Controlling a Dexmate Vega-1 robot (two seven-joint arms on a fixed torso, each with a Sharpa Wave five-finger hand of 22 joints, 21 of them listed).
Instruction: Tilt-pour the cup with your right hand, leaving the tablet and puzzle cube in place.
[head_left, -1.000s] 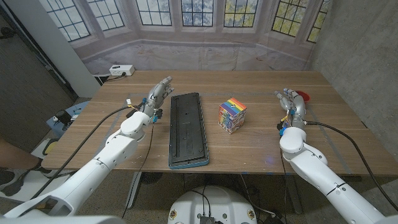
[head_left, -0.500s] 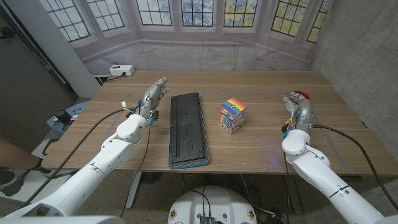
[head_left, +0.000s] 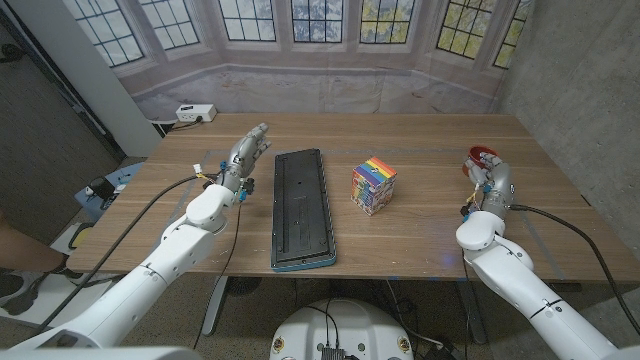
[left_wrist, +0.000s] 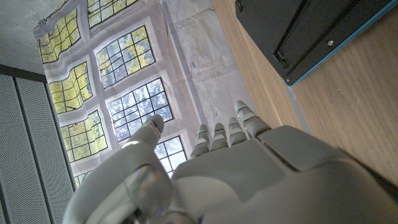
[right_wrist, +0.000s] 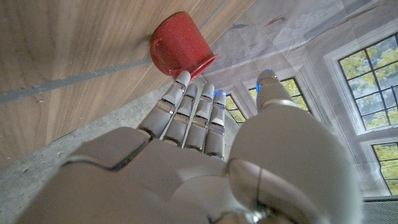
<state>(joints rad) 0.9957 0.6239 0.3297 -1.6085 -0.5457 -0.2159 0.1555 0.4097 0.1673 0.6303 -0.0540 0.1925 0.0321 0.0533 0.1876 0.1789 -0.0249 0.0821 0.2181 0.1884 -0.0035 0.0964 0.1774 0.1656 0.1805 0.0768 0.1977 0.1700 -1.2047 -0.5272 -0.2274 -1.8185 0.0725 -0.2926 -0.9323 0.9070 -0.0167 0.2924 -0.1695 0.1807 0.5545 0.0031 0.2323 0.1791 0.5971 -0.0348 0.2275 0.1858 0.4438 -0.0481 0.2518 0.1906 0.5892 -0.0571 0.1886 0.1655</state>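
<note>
Both arms are glossy white with rounded shells, and black cables trail along them. The left robot hand (head_left: 245, 155) and right robot hand (head_left: 489, 172) are silver-grey with segmented fingers (right_wrist: 186, 112); small blue lights glow at the right one's fingertips.

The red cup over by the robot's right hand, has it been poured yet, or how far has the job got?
Not poured yet. The red cup stands upright on the table, ungripped. The right hand is open, fingers reaching toward the cup, close beside it in the right wrist view. The tablet and puzzle cube lie untouched mid-table; the left hand waits beside the tablet. Grasping, lifting and tilting remain.
</note>
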